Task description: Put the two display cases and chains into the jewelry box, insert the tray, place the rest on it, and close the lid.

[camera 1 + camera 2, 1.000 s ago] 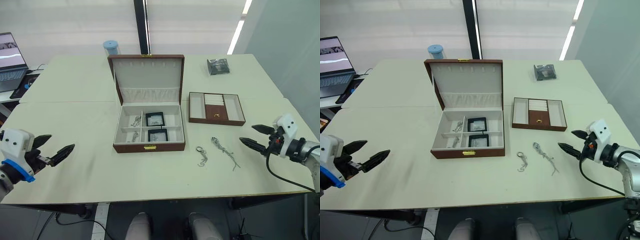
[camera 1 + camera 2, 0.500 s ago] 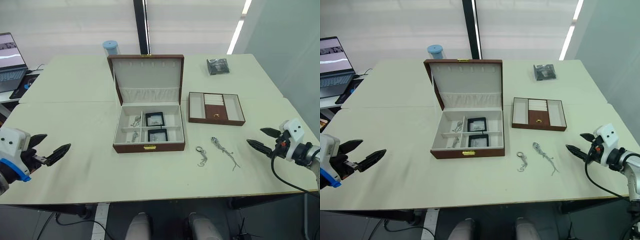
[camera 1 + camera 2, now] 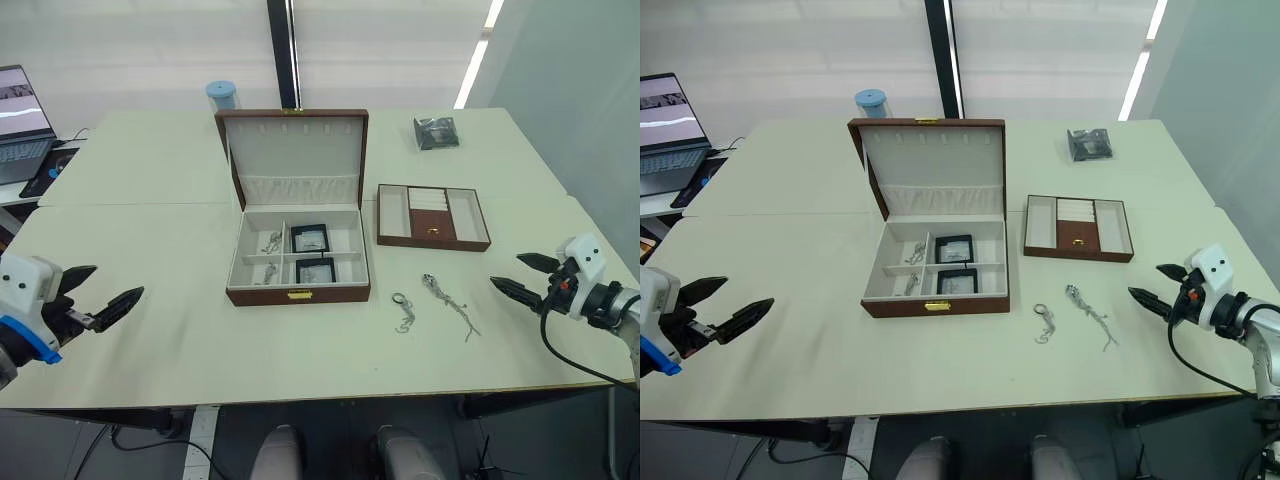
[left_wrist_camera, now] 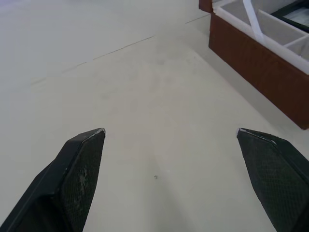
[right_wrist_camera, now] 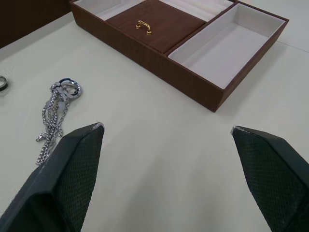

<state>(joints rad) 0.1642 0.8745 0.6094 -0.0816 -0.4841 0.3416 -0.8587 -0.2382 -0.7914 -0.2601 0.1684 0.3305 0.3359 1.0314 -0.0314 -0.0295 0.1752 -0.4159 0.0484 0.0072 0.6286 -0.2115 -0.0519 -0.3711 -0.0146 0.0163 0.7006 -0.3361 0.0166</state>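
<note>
The brown jewelry box stands mid-table, its cream-lined lid upright. Two black display cases lie in its right compartments, and small silver chains in the left ones. The brown tray rests to the right of the box. More chains and a ring-ended piece lie on the table in front of the tray. My left gripper is open and empty at the table's left front. My right gripper hovers open at the right, near the tray and chains.
A blue-capped cylinder stands behind the box. A small dark bundle lies at the back right. A laptop sits on a side surface far left. The table's right edge lies just beyond my right gripper.
My right gripper drew back to the right, then edged slightly left again. My left gripper barely moved. Both stayed open.
</note>
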